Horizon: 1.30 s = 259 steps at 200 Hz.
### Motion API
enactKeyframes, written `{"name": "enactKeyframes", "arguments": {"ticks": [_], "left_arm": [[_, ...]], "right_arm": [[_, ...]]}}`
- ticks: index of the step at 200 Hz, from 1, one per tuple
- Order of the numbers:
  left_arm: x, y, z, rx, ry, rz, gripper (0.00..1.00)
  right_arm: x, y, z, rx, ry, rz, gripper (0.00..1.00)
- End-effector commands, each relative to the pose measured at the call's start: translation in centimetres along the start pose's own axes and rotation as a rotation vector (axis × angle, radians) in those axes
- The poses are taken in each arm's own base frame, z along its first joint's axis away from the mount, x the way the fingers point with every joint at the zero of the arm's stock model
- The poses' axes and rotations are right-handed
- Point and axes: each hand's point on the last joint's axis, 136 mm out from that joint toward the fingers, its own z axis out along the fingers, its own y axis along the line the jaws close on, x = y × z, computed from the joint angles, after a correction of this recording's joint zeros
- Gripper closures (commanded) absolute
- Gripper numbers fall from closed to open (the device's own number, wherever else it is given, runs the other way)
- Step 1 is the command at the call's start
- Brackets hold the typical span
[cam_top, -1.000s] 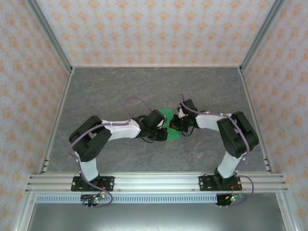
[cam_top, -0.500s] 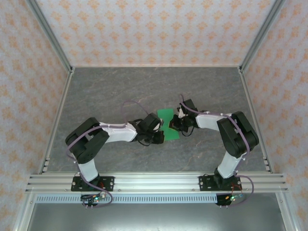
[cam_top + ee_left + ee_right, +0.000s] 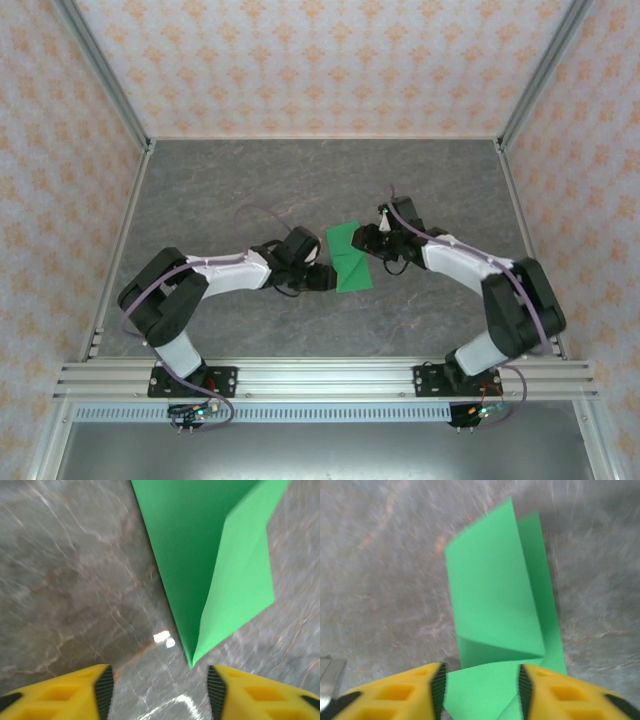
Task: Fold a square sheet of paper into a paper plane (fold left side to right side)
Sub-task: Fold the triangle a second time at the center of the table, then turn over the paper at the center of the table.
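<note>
The square sheet of paper [image 3: 349, 258] lies creased on the grey table, a bright green angular piece with one flap raised. My left gripper [image 3: 322, 275] sits just left of it, open; in the left wrist view the paper [image 3: 200, 555] ends in a point a little ahead of the gap in the left gripper [image 3: 159, 692]. My right gripper [image 3: 368, 240] is at the paper's upper right edge, open. Seen from the right wrist, a folded green flap [image 3: 495, 605] spreads across the space between the wide-apart pads of the right gripper [image 3: 480, 692].
The grey marbled table [image 3: 250, 190] is walled by patterned panels with metal posts. An aluminium rail [image 3: 320, 378] at the near edge carries both arm bases. Purple cables loop over each arm.
The left gripper has drawn back to the left, off the paper. The right arm has swung outward and its gripper shifted slightly back. More of the green paper now shows.
</note>
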Motion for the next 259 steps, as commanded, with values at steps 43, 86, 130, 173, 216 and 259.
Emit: {"name": "enactKeyframes", "arguments": {"ticks": [43,86,130,173,216,259], "left_arm": [[-5.9,-1.8,0.3,0.074,-0.112,-0.062,0.38],[-7.3,-2.1,1.2,0.109,-0.131,-0.068,0.55],[-7.5,-2.0,0.8,0.106,-0.147,-0.061,0.83],[-7.2,-1.5,0.3,0.089,-0.158,-0.061,0.93],[-6.7,-0.9,0.0,0.068,-0.157,-0.057,0.98],[-6.3,-0.4,-0.2,0.049,-0.157,-0.059,0.99]], "right_arm": [[1.2,-2.7,-3.3,0.069,-0.07,-0.003,0.28],[2.7,-1.8,-2.5,-0.06,0.003,0.061,0.28],[3.1,-1.1,-0.8,-0.14,0.071,0.11,0.35],[3.1,-0.6,1.2,-0.187,0.119,0.157,0.36],[3.2,-0.5,2.3,-0.192,0.133,0.171,0.37],[3.1,0.1,3.4,-0.207,0.151,0.174,0.41]]}}
